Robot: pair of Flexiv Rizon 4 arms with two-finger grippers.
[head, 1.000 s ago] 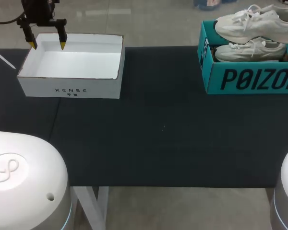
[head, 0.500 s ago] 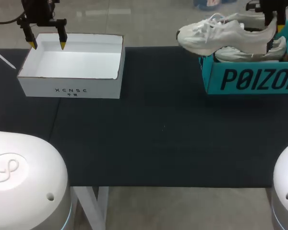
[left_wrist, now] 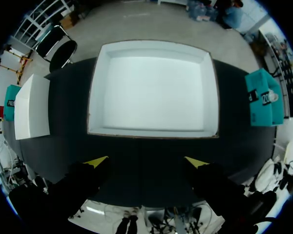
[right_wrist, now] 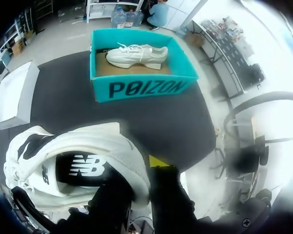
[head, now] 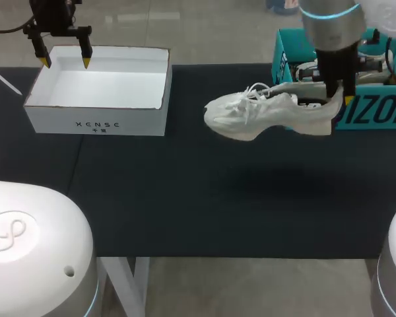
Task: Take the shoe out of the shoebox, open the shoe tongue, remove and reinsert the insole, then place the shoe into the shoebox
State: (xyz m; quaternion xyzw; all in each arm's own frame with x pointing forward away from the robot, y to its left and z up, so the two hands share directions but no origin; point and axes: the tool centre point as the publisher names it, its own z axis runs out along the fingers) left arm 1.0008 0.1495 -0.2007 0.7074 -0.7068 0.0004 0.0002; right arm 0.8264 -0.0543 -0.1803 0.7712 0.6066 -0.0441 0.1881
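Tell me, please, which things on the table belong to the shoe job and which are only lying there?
In the job: white shoe, held at its heel by the right gripper; teal shoebox.
Lying about: second shoe in the teal shoebox; white box under the open left gripper, maybe needed later.

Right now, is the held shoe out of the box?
Out: right gripper holds the shoe by its heel over the table, beside the box.

Three downward views sharing teal shoebox (head: 376, 112)
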